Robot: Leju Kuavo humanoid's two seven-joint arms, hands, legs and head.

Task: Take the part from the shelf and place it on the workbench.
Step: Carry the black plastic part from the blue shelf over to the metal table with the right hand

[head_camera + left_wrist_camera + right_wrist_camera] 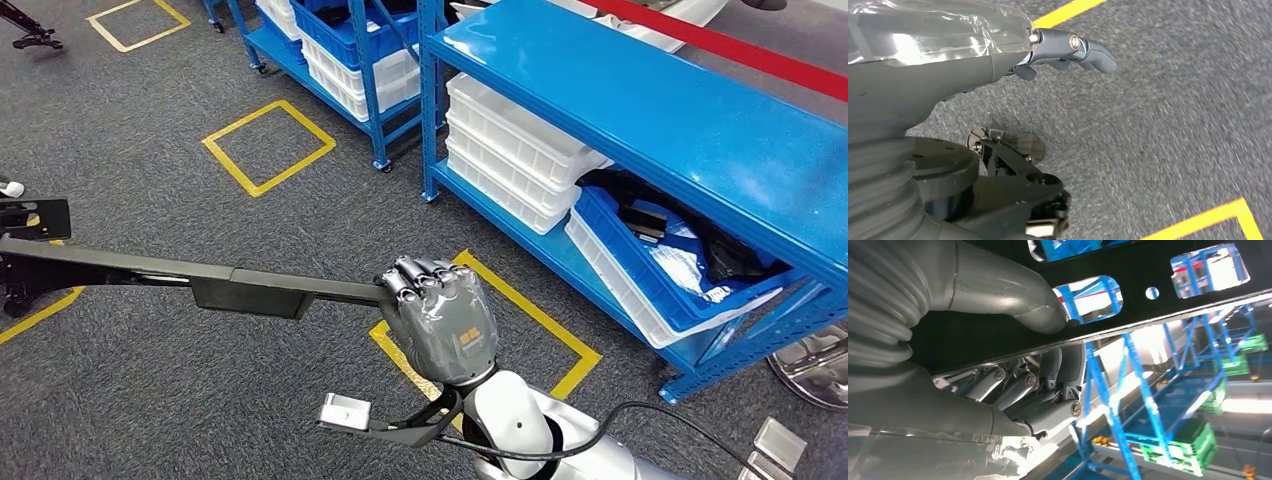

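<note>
Grey right hand (440,315) grips one end of the long black part (150,272), which stretches toward nine o'clock. Such a far lever may twist loose. Left hand (1068,50) hangs with fingers open, empty. Blue shelf (680,130) at two o'clock.

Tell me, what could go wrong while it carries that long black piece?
The right hand grips the long black part at one end only, so the far end sticks out sideways. It might sag or twist out of the grip. As the robot turns, that free end could also strike the blue shelf or the dark equipment beside it.
</note>
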